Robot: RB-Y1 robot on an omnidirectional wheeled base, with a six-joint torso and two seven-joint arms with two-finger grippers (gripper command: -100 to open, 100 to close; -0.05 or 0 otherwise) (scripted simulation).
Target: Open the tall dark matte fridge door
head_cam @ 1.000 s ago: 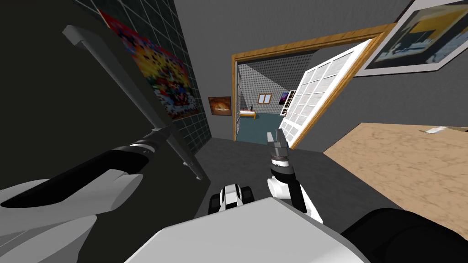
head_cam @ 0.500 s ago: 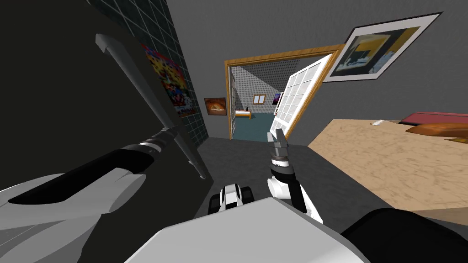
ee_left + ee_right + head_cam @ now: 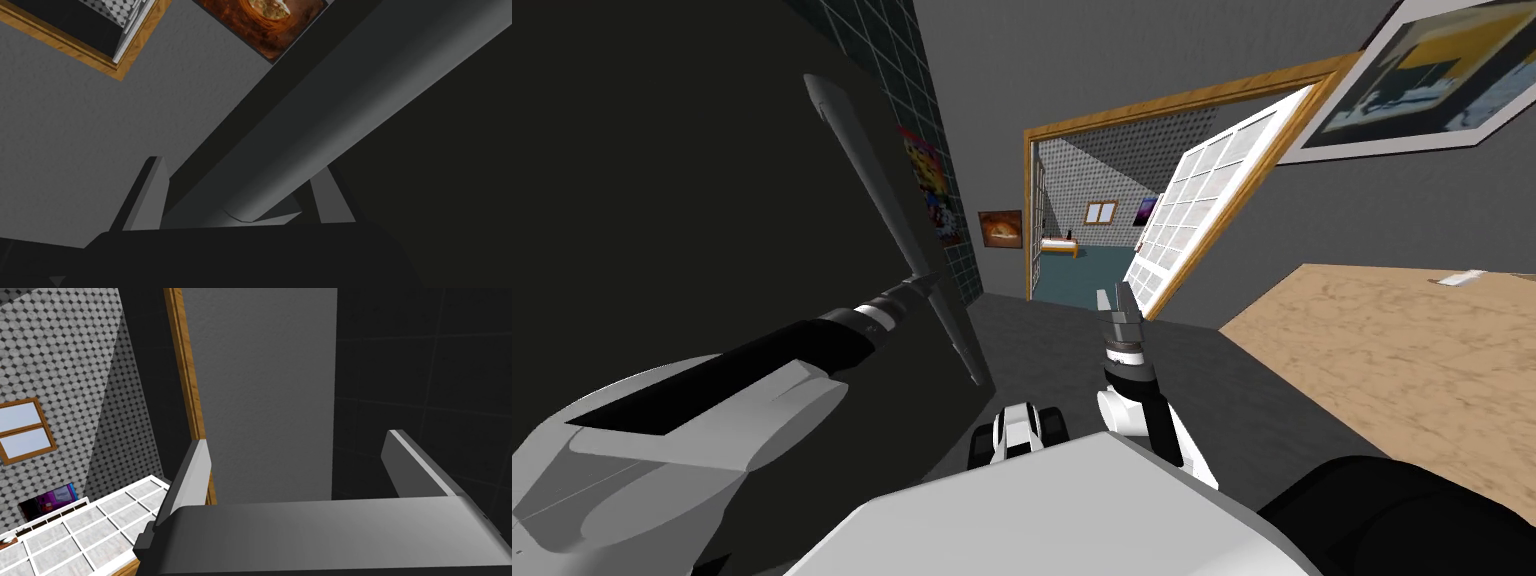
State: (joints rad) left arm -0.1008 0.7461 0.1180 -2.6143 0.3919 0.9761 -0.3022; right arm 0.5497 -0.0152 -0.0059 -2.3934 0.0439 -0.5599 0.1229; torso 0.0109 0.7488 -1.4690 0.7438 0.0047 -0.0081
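Around the grey handle [image 3: 872, 190] of the fridge door [image 3: 662, 200], left gripper [image 3: 917, 285] fingers [image 3: 147, 195].

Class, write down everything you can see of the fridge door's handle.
The handle is a long, straight, plain grey bar with a matte look. It runs along the dark fridge door near its free edge, and its top end seems to bend toward the door. Its slant in the head view is the camera's tilt. The left gripper is closed on its lower part, with a finger on each side.
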